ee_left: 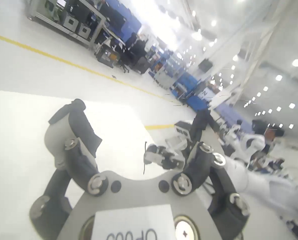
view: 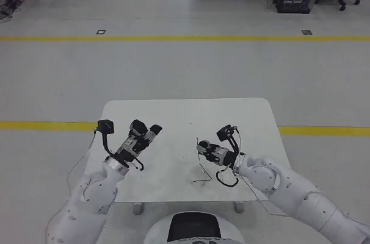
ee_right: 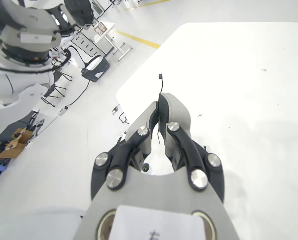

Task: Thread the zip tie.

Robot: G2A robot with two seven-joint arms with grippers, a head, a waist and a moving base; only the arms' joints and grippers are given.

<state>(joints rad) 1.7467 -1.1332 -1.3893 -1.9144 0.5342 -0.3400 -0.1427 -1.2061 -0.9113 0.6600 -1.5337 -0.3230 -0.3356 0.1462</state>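
The zip tie (ee_right: 161, 84) is a thin black strap with a small square head. My right gripper (ee_right: 158, 101) is shut on it partway along, above the white table (ee_right: 239, 58). The head end sticks out past the fingertips and the tail (ee_right: 159, 136) hangs behind the pads. In the top view the right gripper (view: 201, 147) is at the table's middle right, with the zip tie (view: 197, 141) upright in it. My left gripper (view: 147, 129) is open and holds nothing, above the table's left part. From the left gripper (ee_left: 139, 112), the zip tie (ee_left: 144, 158) stands a short way off.
The white table (view: 185, 113) bears nothing else besides a few loose thin black zip ties below the right gripper. Floor with yellow lines (view: 185, 38) surrounds it. Racks and workstations (ee_left: 71, 18) stand far behind.
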